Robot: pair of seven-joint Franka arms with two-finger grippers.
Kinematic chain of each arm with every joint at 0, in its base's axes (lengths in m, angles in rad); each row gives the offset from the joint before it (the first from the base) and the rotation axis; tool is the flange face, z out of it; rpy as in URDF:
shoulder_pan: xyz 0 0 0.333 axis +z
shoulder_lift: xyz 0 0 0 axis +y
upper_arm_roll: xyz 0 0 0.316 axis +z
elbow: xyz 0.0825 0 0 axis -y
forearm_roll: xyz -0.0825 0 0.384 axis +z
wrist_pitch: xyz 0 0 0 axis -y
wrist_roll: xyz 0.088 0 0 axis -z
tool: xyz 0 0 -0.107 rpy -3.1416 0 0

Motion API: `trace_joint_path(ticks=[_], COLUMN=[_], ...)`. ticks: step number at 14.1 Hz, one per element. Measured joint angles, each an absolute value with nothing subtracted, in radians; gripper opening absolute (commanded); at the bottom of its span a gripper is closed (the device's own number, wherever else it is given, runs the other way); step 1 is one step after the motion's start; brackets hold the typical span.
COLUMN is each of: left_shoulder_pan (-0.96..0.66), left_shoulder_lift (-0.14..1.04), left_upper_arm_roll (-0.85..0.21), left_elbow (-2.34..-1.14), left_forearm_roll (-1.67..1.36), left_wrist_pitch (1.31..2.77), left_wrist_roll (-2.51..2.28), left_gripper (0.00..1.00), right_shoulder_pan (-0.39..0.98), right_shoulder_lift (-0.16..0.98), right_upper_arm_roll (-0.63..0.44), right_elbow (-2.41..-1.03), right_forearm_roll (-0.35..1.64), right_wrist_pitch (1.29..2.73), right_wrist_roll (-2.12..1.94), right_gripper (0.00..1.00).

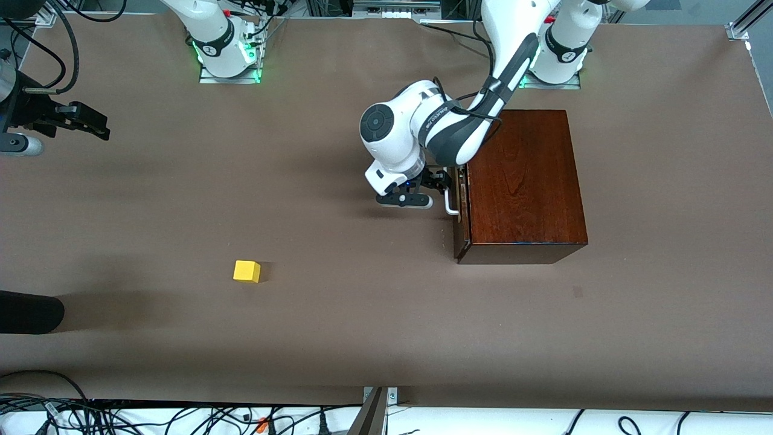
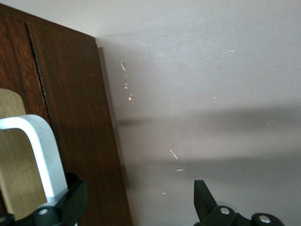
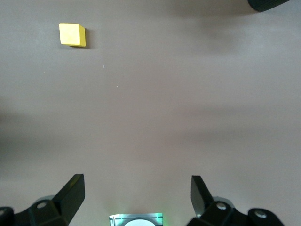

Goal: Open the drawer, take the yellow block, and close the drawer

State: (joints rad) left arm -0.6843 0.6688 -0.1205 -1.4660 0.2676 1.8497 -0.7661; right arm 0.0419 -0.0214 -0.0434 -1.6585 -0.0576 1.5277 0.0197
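We see the left gripper (image 1: 436, 187) low at the front of the dark wooden box (image 1: 524, 181), with its fingers (image 2: 70, 200) spread wide; one finger touches the white loop handle (image 2: 40, 155), the other stands free over the table (image 1: 338, 326). Nothing is pinched between them. The drawer (image 1: 463, 211) looks closed or almost closed; its front is flush with the box in the front view, and a thin seam shows in the left wrist view. What is inside is hidden.

Nearest to the front camera, the yellow block (image 1: 247, 271) lies alone on the bare table, well apart from the box, toward the right arm's end. It has plain faces, with no writing.

The right gripper (image 1: 78, 121) waits high over the table edge at its own end, fingers (image 3: 70, 193) spread and empty; most of that arm is cut off. The writing on the left arm's wrist is too small for us to read. A dark rounded object (image 1: 27, 311) at the table edge is cut off too.
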Motion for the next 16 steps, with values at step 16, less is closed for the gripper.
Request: trace_joint_path(ticks=[16], left_shoulder_pan=[-0.415], left_shoulder_lift=[0.246], left_upper_arm_roll=[-0.096], left_elbow=[-1.415], left_forearm_roll=[0.078], left_wrist_pitch=[1.647], left_wrist_roll=[-0.685], left_gripper=[1.00], right_shoulder_pan=[0.037], right_shoulder_lift=[-0.019], right_upper_arm_roll=[-0.044], right_elbow=[-1.662], right_forearm_roll=[0.005], right_wrist_pitch=[1.573], right_wrist_roll=[0.021], right_gripper=[1.00])
